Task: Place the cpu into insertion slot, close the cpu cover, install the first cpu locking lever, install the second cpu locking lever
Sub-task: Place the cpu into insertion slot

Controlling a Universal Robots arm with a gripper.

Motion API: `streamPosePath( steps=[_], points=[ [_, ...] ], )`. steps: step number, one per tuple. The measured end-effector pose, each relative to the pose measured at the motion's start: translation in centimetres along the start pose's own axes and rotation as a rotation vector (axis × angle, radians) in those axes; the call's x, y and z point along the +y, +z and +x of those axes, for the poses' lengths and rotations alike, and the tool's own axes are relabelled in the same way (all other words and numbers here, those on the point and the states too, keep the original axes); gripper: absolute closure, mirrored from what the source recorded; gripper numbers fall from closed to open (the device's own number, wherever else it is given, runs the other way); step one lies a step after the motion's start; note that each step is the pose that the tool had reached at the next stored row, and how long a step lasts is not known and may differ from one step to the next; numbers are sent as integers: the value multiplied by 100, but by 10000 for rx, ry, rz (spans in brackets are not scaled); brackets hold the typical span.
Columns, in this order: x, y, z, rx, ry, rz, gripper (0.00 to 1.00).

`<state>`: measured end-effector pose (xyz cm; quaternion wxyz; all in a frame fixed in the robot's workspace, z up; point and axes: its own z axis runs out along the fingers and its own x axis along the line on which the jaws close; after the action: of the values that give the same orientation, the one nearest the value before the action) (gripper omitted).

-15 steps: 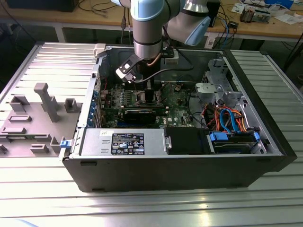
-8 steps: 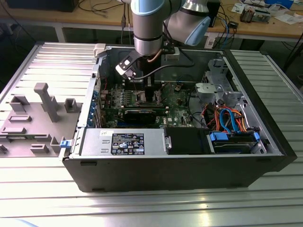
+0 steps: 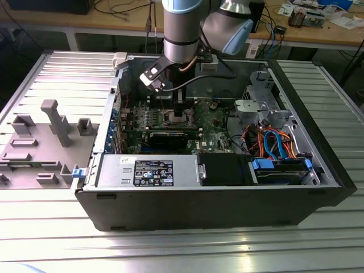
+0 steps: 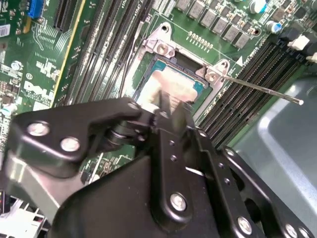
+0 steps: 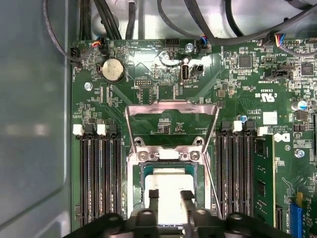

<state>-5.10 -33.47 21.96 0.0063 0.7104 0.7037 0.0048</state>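
The cpu (image 5: 171, 178) is a silver-grey square lying inside the insertion slot (image 5: 143, 183) on the green motherboard (image 5: 247, 89). It also shows in the second wrist view as the cpu (image 4: 178, 84). My gripper (image 5: 171, 194) hangs directly over the cpu, its black body (image 4: 168, 163) covering the chip's near part. The cpu cover (image 5: 171, 105) is a silvery frame swung up and open beyond the slot. One thin locking lever (image 4: 257, 87) sticks out free to the side of the slot. In the exterior view my gripper (image 3: 181, 111) reaches down into the computer case.
Black memory slots (image 5: 96, 173) flank the slot on both sides. A black card (image 3: 168, 136) lies in front of the socket. A drive cage with blue and orange cables (image 3: 278, 148) fills the case's right. A grey fixture (image 3: 51, 119) stands on the table at the left.
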Motion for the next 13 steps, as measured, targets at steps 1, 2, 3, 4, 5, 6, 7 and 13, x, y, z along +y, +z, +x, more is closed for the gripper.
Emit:
streamPosePath(
  steps=[1,2,3,4,5,6,7,13],
  points=[
    [3,-1,-1,-3,-1,31,77],
    [3,-1,-1,-2,-1,33,77],
    [3,-1,0,-1,0,34,79],
    [3,0,0,-2,1,36,79],
    [3,0,0,-1,1,38,85],
    [3,0,0,-1,0,41,89],
    [3,-1,0,-1,0,45,89],
    [3,0,0,-1,0,66,89]
  ],
)
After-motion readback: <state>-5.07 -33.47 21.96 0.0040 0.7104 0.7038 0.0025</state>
